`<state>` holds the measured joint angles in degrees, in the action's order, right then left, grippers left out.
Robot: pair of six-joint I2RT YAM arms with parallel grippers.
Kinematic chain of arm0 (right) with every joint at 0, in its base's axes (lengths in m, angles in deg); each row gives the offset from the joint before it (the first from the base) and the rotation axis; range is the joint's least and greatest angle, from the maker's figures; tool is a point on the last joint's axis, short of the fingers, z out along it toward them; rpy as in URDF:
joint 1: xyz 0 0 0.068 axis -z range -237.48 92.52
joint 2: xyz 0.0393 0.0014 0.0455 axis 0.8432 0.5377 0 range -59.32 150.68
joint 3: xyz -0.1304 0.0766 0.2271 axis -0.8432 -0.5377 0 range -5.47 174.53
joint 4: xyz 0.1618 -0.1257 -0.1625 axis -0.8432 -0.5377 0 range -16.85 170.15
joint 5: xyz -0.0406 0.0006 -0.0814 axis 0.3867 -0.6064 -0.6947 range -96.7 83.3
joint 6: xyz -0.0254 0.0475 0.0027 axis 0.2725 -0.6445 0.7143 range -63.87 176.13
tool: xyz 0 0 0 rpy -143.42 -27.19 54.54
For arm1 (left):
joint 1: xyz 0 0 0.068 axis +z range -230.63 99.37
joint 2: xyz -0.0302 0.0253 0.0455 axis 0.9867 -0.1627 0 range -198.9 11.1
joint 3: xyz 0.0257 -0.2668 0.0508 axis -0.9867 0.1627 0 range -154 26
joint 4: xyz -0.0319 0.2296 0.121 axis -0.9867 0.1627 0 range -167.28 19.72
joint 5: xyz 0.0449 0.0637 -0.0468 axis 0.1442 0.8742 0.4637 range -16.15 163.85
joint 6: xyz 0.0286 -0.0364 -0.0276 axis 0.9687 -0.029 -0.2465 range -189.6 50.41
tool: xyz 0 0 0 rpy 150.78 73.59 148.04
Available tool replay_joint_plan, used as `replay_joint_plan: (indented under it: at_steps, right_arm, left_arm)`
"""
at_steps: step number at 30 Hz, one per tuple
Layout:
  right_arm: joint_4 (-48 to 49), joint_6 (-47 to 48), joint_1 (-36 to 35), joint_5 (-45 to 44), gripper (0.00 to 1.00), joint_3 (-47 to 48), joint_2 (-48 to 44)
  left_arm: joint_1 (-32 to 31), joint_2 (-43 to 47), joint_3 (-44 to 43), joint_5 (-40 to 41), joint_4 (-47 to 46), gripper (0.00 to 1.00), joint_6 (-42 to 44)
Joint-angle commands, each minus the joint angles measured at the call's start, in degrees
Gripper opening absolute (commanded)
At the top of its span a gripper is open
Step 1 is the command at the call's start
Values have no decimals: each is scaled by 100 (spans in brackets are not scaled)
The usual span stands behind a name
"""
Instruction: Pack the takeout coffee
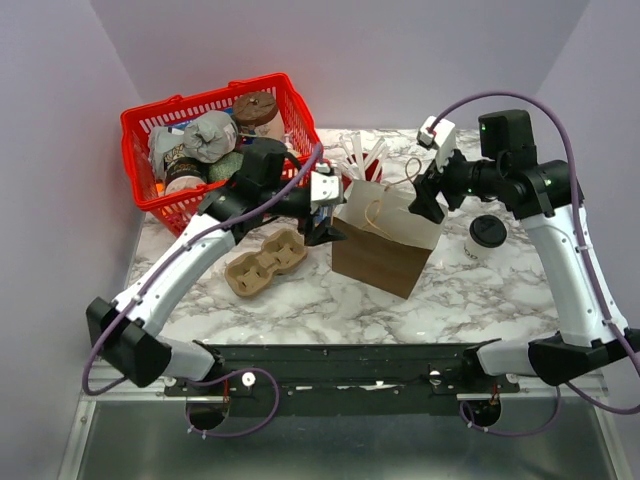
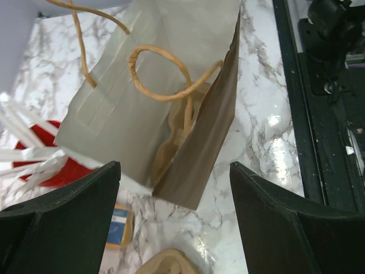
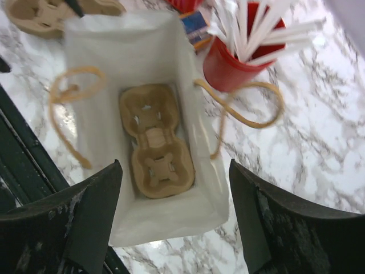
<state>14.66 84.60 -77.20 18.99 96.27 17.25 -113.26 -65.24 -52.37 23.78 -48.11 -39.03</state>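
The coffee [image 1: 487, 238] stands upright, lid on, on the table [image 1: 300, 310] at 3 o'clock of the bag [image 1: 385, 240], near it and touched by nothing. Both claws gape wide and hold nothing. The right gripper [image 3: 174, 165] hangs over the bag's mouth, above a carrier [image 3: 154, 140] lying flat inside, and the left gripper [image 2: 174, 168] hovers at the bag's 9 o'clock edge. A red cup [image 3: 231, 71] sits at the bag's 12 o'clock.
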Motion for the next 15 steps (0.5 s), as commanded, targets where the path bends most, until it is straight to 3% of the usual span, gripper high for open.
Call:
replay_joint_plan:
  at_steps: [1,5,9,12,15]
  right_arm:
    - [-51,246,451,-108,82,-241,138]
    - [141,528,514,-12,79,-514,270]
    - [229,756,514,313,74,-759,498]
    - [379,871,514,348,64,-857,613]
    - [415,932,514,410,42,-848,709]
  left_arm:
    - [-376,-478,-451,-540,-131,82,353]
    - [-622,-935,-767,-495,201,76,528]
    - [-745,-1523,-1583,-540,1186,59,1012]
    - [-763,-1735,-1917,-583,1573,38,1039]
    - [-754,-1823,-2129,-627,1881,29,1100]
